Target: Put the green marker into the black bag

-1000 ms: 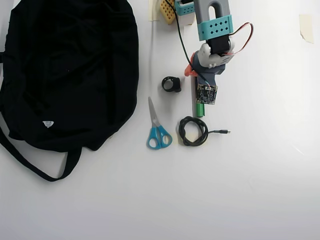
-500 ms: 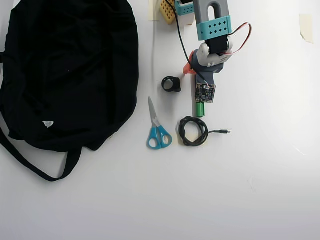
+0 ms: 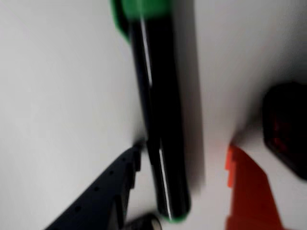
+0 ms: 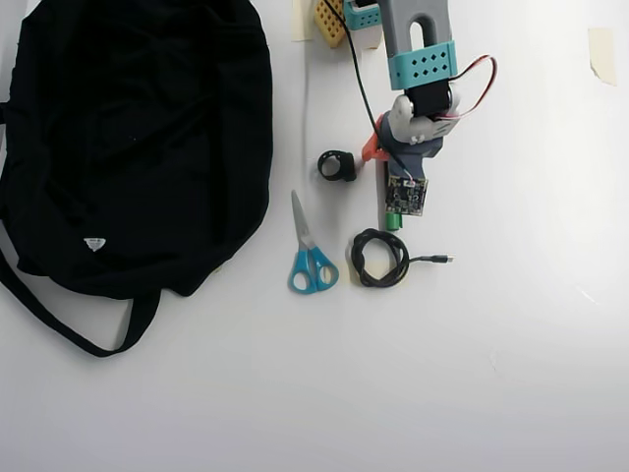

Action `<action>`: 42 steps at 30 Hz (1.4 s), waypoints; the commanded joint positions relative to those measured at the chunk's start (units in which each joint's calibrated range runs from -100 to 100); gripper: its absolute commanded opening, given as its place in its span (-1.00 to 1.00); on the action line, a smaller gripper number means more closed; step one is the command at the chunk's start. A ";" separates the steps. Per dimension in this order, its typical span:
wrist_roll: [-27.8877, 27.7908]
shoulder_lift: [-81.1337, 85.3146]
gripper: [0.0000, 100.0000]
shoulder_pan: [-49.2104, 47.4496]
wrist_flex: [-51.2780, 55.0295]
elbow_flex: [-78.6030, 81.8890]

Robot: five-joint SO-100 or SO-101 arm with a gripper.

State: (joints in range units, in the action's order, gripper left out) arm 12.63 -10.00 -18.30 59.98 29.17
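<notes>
With its two fingers partly open, the hand (image 3: 180, 167) straddles the green marker (image 3: 160, 120) lying on the counter (image 3: 57, 96). Nothing is grasped. Neither finger clearly touches the barrel.

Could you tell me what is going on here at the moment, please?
A small robot arm is reaching down over the green marker, which lies flat on the white table. In the wrist view the open gripper straddles the barrel, with a dark finger on one side and an orange finger on the other, not visibly clamped. The black bag lies apart at the left of the overhead view. Blue-handled scissors, a coiled cable and a small black ring-shaped object lie nearby.
</notes>
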 commanded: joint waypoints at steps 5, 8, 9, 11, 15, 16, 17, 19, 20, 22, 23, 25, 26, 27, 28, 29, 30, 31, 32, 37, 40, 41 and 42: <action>-0.20 -6.01 -0.55 -0.33 -1.15 -5.45; -0.20 -6.26 -0.55 -0.25 -1.15 -5.36; -0.20 -6.26 -0.55 -0.25 -1.15 -5.27; -0.20 -6.26 -0.55 -0.25 -0.98 -4.82; -0.20 -6.26 -0.55 -0.25 -0.29 -4.46; -0.20 -6.26 -0.55 -0.25 -0.12 -4.37; -0.20 -6.26 -0.55 -0.25 0.05 -4.19; -0.20 -6.26 -0.55 -0.25 0.22 -3.83; -0.20 -6.26 -0.55 -0.25 0.40 -3.65; -0.20 -6.26 -0.55 -0.25 0.91 -3.38; -0.20 -6.26 -0.55 -0.25 1.17 -3.29; -0.20 -6.26 -0.55 -0.25 1.43 -3.11; -0.20 -6.26 -0.55 -0.25 1.69 -3.11; -0.20 -6.26 -0.55 -0.25 1.95 -3.11; -0.20 -6.26 -0.56 -0.25 2.03 -3.11; -0.20 -6.26 -0.56 -0.25 2.03 -3.11; -0.20 -6.26 -0.56 -0.25 2.03 -3.11; -0.20 -6.26 -0.56 -0.25 2.03 -2.84; -0.20 -6.26 -0.56 -0.25 2.03 -2.57; -0.20 -6.26 -0.56 -0.25 2.03 -2.21; -0.20 -6.26 -0.66 -0.25 2.03 -2.21; -0.20 -6.26 -0.71 -0.25 2.03 -2.21; -0.20 -6.26 -0.76 -0.25 2.03 -2.21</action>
State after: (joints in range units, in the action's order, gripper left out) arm 12.58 -15.23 -18.07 62.04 25.55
